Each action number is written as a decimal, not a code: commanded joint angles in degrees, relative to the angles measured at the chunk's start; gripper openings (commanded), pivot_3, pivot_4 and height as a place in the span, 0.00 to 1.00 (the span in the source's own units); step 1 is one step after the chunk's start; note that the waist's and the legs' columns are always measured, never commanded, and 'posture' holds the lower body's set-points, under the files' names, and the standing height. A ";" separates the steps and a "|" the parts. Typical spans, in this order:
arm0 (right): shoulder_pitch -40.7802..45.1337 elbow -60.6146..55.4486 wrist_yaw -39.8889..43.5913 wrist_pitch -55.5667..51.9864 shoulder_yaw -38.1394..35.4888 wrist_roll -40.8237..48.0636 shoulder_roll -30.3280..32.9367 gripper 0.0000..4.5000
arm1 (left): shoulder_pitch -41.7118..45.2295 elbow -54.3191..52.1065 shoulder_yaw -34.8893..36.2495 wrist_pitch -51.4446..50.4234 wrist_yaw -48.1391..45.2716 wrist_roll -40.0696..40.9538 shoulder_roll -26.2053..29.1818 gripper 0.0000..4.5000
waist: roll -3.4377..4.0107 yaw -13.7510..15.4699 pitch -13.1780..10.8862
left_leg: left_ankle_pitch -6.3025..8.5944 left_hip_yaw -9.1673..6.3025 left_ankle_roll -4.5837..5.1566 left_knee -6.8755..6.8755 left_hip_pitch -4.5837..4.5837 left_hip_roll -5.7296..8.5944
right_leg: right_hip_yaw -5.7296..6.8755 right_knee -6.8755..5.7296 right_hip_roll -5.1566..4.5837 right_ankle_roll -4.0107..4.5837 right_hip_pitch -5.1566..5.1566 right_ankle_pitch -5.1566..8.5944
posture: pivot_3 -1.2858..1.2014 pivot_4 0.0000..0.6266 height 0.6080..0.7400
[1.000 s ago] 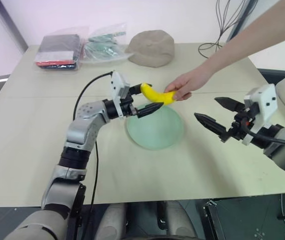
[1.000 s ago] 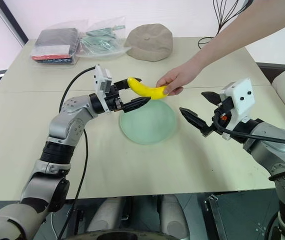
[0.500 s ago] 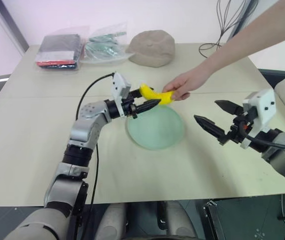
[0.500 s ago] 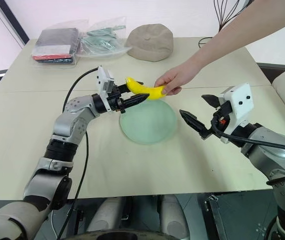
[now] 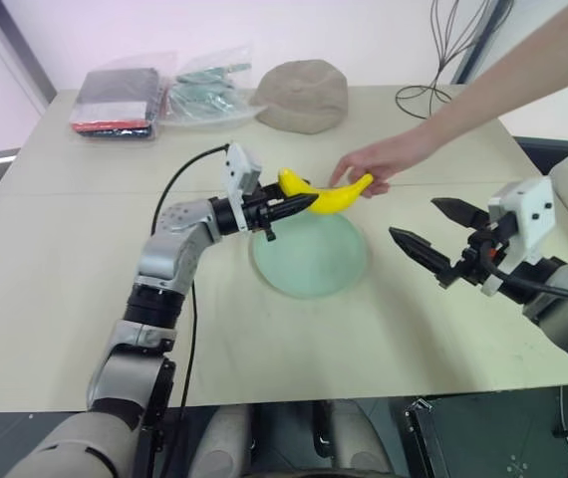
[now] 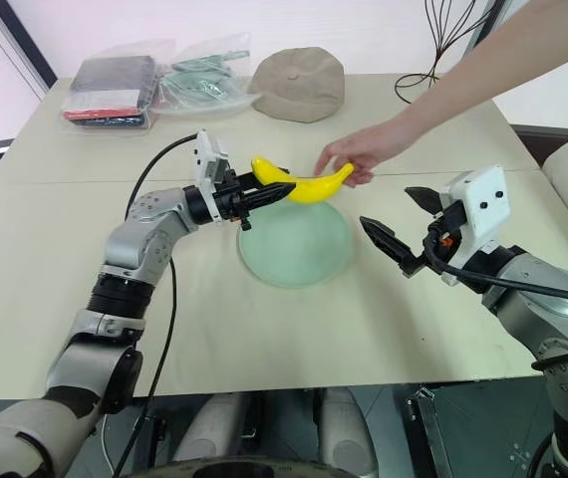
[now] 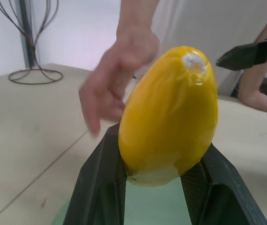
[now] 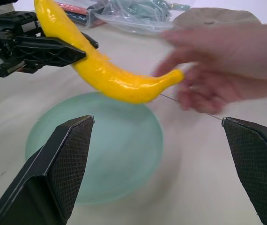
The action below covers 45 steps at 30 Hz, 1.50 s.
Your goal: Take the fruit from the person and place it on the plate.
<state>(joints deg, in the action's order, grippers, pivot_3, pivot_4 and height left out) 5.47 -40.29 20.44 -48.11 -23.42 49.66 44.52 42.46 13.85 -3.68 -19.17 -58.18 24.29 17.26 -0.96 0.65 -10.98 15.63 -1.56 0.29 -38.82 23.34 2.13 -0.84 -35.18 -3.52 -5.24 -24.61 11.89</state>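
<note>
At the far left of the bench point(image 5: 55, 289), around ten o'clock from the plate, lie two clear plastic bags: one with dark folded cloth point(image 5: 120, 100), and just beside it one with greenish items point(image 5: 202, 83). A black cable point(image 5: 179, 174) runs along the left arm.

The left gripper point(image 5: 299, 204) points toward three o'clock and is clenched on the banana point(image 5: 326, 196), its two black fingers point(image 7: 100, 183) pressing either side of the fruit's thick end. The banana hangs in the air above the twelve o'clock edge of the plate point(image 5: 311, 259), not touching it, its slim tip reaching toward the person's hand point(image 5: 372, 164).

That hand sits at about one o'clock from the plate, fingers spread and loose right beside the banana's tip; whether a fingertip touches the fruit cannot be told. The forearm stretches away toward two o'clock.

Beyond the banana, at twelve o'clock from the plate, a tan cap point(image 5: 302, 95) rests near the far edge of the bench. Thin dark wires point(image 5: 426, 95) coil at one o'clock.

At three o'clock from the plate, the right gripper point(image 5: 433, 239) hovers above the bench, its fingers spread wide and grasping nothing, pointing toward the plate.
</note>
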 commanded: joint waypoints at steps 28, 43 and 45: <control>-1.95 -3.59 -1.81 1.33 -2.07 -0.09 0.14 1.00 | -0.05 5.39 1.94 -20.99 1.26 2.90 -0.06 0.23 | 0.00 0.11 0.00 | 0.01 0.00 0.01 -0.02 0.00 0.02 | -0.01 -0.01 -0.05 -0.02 0.01 -0.01 | 0.52 0.24 1.00; -2.06 -3.38 -1.65 1.70 -1.29 -0.55 0.08 1.00 | -2.77 1.40 0.06 -23.93 -0.97 2.79 1.95 0.84 | 0.00 0.11 0.00 | 0.01 -0.01 0.01 -0.02 0.01 0.01 | -0.03 -0.01 -0.09 0.03 0.00 0.02 | 0.52 0.24 1.00; -2.09 -3.37 -1.59 1.76 -1.22 -0.67 0.05 1.00 | -2.73 1.57 -0.01 -23.83 -0.97 2.81 2.07 0.98 | 0.00 0.11 0.00 | 0.01 -0.01 0.01 -0.02 0.01 0.01 | -0.03 -0.01 -0.09 0.06 0.00 0.03 | 0.52 0.24 1.00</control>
<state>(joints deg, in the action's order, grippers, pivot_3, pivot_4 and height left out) 3.22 -42.13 18.69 -47.64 -23.43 49.06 44.51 39.38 17.20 -3.73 -43.40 -58.58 26.70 19.00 -0.96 0.76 -10.98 15.64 -1.57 0.30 -38.84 23.35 2.14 -0.88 -35.19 -3.60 -5.11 -24.61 11.96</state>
